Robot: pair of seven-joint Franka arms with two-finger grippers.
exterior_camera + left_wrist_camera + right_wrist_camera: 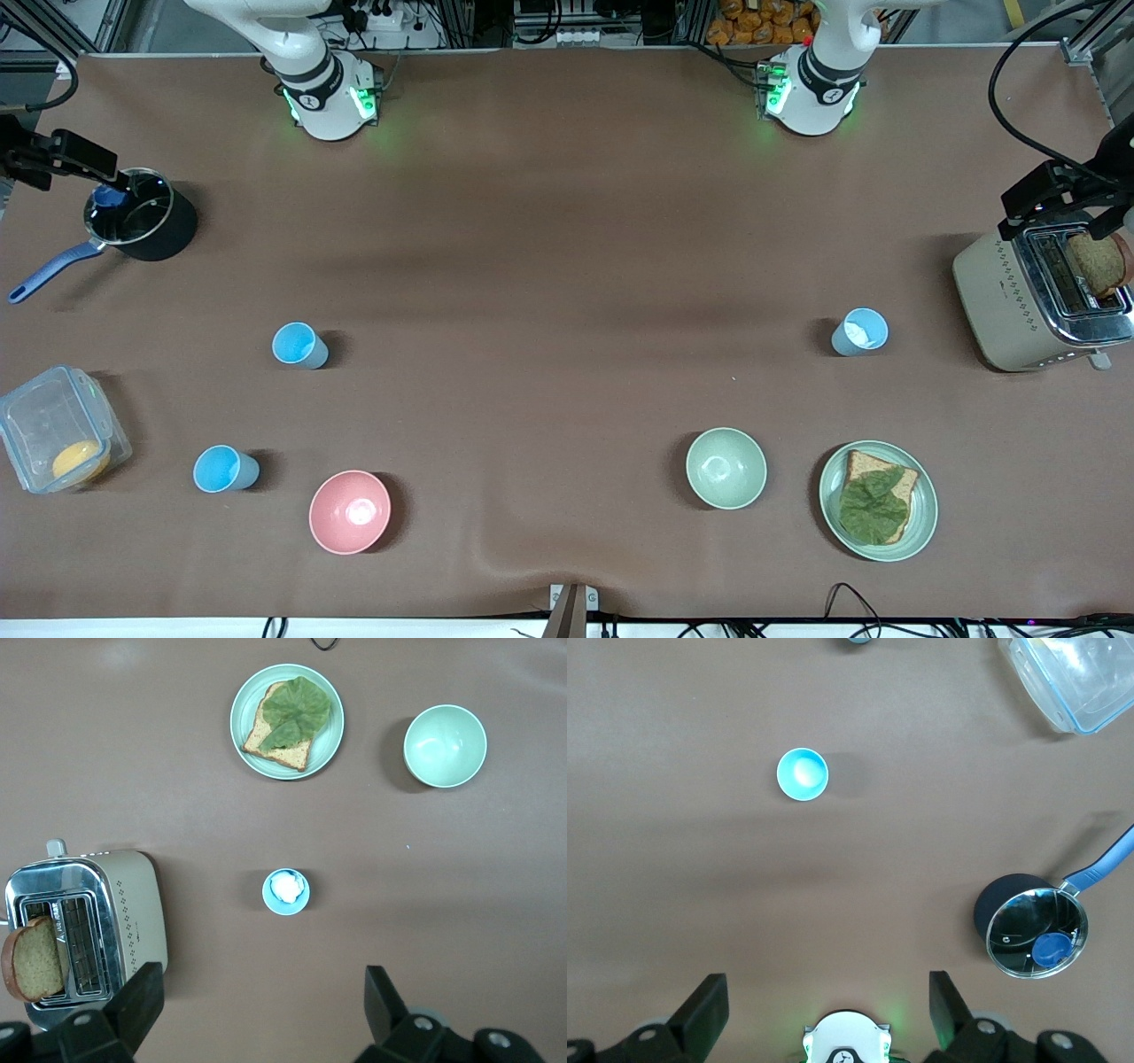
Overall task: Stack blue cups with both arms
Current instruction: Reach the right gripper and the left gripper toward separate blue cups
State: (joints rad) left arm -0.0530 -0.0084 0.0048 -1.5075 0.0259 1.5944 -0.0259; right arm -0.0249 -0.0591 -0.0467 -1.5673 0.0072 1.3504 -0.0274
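Front view gives you three small handleless blue cups standing upright and well apart on the brown worktop (567,221). One sky-blue cup (299,345) stands toward the right arm's end, with a second sky-blue cup (224,469) nearer the camera, just beside the pink bowl (349,511). The paler grey-blue cup (859,332) stands toward the left arm's end, between the toaster (1019,301) and the middle of the worktop; you can see something white inside it. None of the cups touches another.

Your left gripper (261,1010) hangs high over the worktop near the toaster, jaws wide apart and holding nothing, with the grey-blue cup below them. Your right gripper (828,1010) hangs high over the worktop near the saucepan, jaws likewise spread and empty, and the first sky-blue cup shows plain and empty beneath it.
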